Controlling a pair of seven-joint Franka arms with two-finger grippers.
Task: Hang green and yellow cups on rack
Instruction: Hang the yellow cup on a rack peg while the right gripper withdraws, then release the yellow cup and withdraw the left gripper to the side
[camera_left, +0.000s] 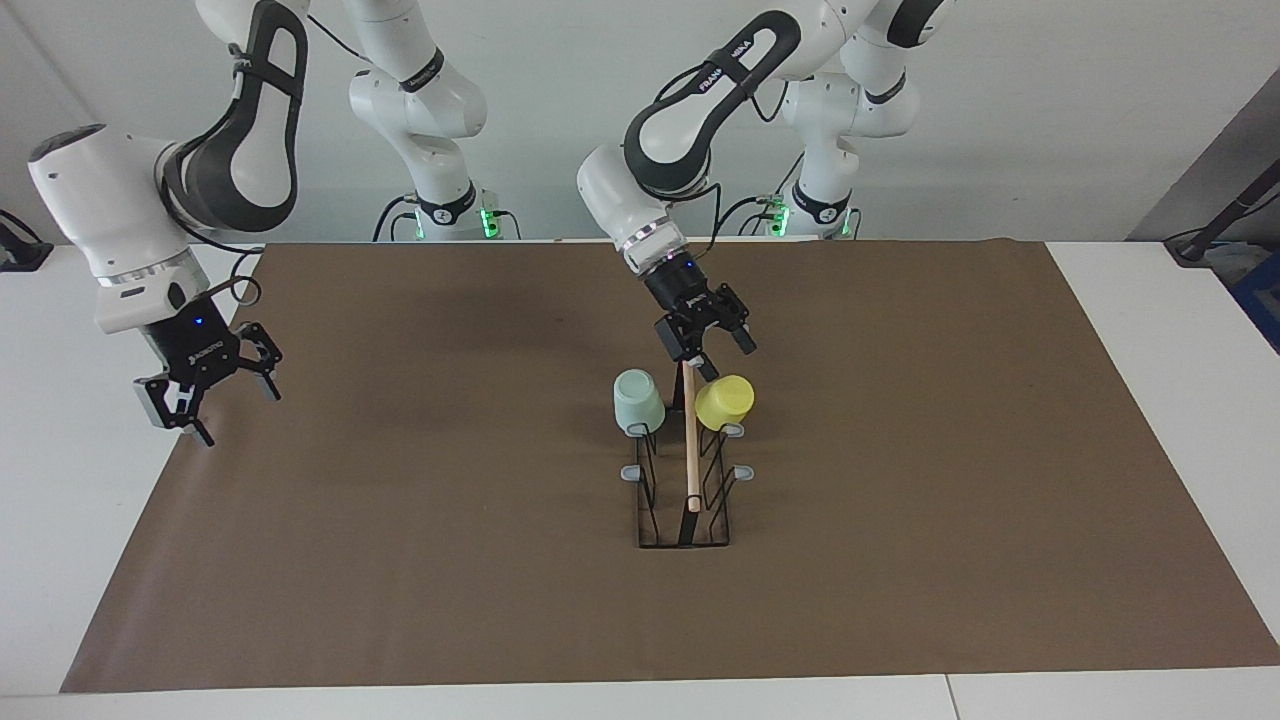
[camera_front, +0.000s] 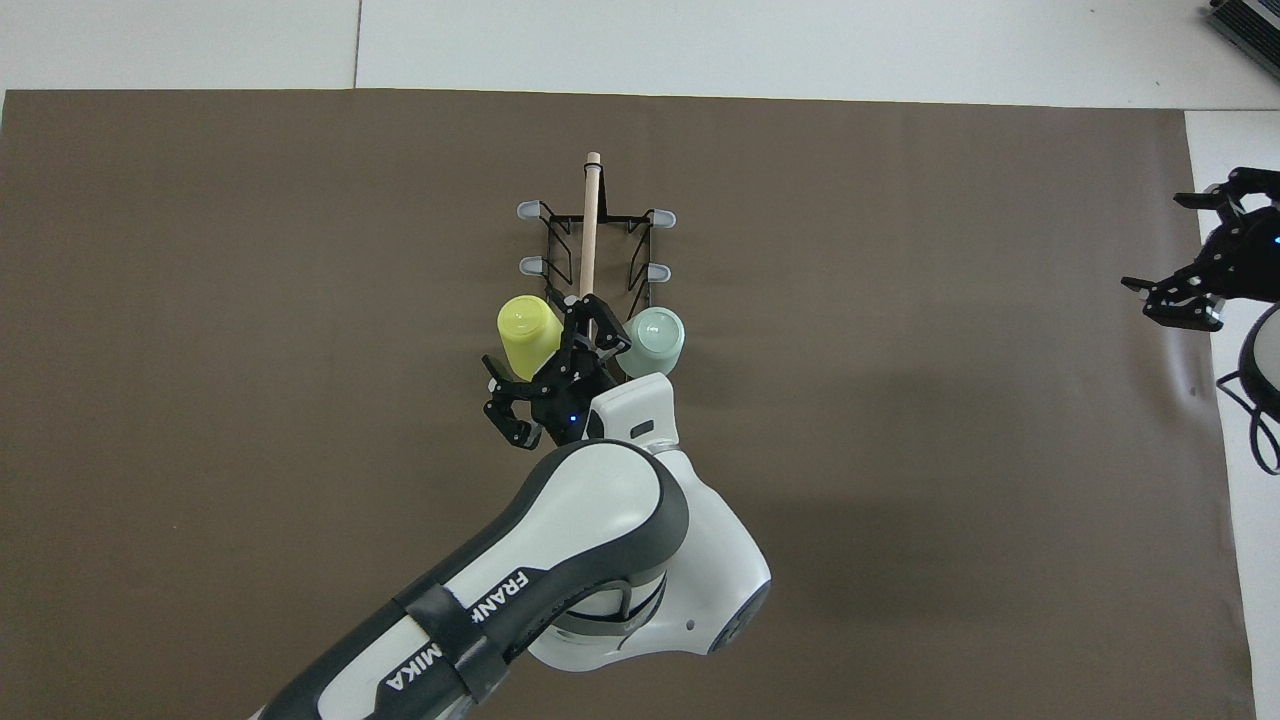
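Brown paper is spread over most of a white table (camera_left: 1150, 420), with a plain pale wall seen past the two arm bases.

Starting at the jaws: the left gripper (camera_left: 722, 357) is seen spread wide with nothing between its fingers, hanging over the robot-side end of the rack (camera_left: 685, 490), right by the yellow cup (camera_left: 724, 402) but let go of it. From above, the same left gripper (camera_front: 552, 378) is found between the two cups, one finger over the rod's near end. The right gripper (camera_left: 215, 395) is also held wide open and empty, parked up in the air over the edge of the paper at the right arm's end of the table, well apart from everything; only part of it is caught in the overhead view (camera_front: 1200, 270).

Both cups are hung mouth-down, bases up, on the pair of prongs nearest the robots. The yellow cup is tipped outward toward the left arm's end of the table, so its axis is slanted. The green cup (camera_left: 637, 400) is set on the prong of the right arm's side, and it's leaned out a bit too.

The rack's long axis is run straight away from the robots, its wooden rod (camera_left: 690, 440) lined up the same way, and four grey prong tips are left bare.
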